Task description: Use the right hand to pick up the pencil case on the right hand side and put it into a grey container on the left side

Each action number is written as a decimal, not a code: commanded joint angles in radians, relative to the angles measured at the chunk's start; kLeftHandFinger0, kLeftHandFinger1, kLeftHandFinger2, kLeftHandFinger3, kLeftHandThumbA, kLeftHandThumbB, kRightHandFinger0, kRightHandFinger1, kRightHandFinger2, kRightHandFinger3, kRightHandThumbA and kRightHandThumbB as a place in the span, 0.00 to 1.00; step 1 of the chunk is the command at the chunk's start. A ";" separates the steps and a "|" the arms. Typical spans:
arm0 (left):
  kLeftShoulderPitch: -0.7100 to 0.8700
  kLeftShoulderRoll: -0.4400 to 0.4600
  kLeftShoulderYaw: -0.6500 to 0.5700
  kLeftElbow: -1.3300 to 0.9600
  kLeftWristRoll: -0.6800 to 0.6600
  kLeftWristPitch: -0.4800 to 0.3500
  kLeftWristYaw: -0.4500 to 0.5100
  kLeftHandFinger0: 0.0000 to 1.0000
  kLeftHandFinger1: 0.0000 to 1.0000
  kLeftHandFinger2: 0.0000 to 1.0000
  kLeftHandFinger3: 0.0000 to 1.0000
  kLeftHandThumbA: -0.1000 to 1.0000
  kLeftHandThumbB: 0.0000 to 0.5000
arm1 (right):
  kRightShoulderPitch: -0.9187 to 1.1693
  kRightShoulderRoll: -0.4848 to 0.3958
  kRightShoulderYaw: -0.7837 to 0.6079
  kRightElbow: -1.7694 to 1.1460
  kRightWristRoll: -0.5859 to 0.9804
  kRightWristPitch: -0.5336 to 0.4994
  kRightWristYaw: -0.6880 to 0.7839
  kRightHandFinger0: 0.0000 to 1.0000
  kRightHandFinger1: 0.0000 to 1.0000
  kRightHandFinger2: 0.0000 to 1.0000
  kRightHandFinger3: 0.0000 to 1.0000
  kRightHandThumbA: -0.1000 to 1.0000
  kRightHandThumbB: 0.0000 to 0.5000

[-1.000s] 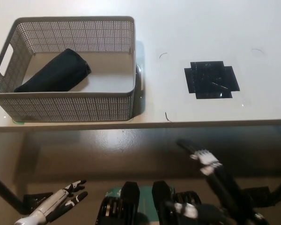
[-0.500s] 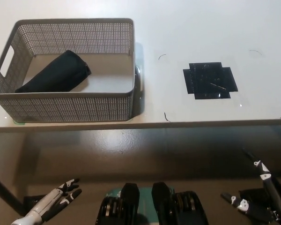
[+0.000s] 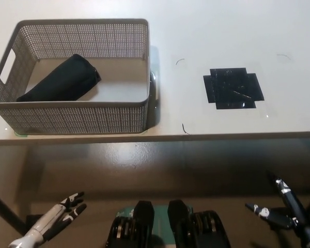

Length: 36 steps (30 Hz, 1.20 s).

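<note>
1. The dark fabric pencil case (image 3: pixel 60 80) lies inside the grey perforated plastic container (image 3: pixel 72 118) on the left of the white table (image 3: pixel 222 31); I judge little can go wrong unless a stray lift knocks the table's near edge.
2. My black right robot hand (image 3: pixel 279 209) hangs low, released, fingers spread.
3. My white left robot hand (image 3: pixel 67 208) rests low at the near left, released too.

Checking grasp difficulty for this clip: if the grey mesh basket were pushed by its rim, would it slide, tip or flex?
The grey mesh plastic basket would probably slide rather than tip: it looks low and wide, on a smooth white table. It seems light, holding only the black fabric pencil case, so a slight push may move it. The perforated walls might flex a little.
</note>
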 commanded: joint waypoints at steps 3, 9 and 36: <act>-0.033 0.021 0.026 -0.041 -0.010 -0.002 0.035 0.97 0.93 0.94 1.00 1.00 0.59 | -0.066 0.005 -0.019 0.063 0.106 -0.082 0.109 1.00 1.00 1.00 1.00 1.00 0.65; -0.048 0.022 0.023 -0.040 0.000 -0.002 0.030 0.95 0.91 0.93 1.00 1.00 0.56 | -0.074 0.007 -0.023 0.068 0.134 -0.074 0.148 1.00 1.00 1.00 1.00 1.00 0.79; -0.072 0.019 0.030 -0.026 0.000 0.004 0.044 0.82 0.81 0.89 1.00 1.00 0.53 | -0.109 -0.009 -0.010 0.033 0.100 0.010 0.160 1.00 1.00 1.00 1.00 1.00 0.77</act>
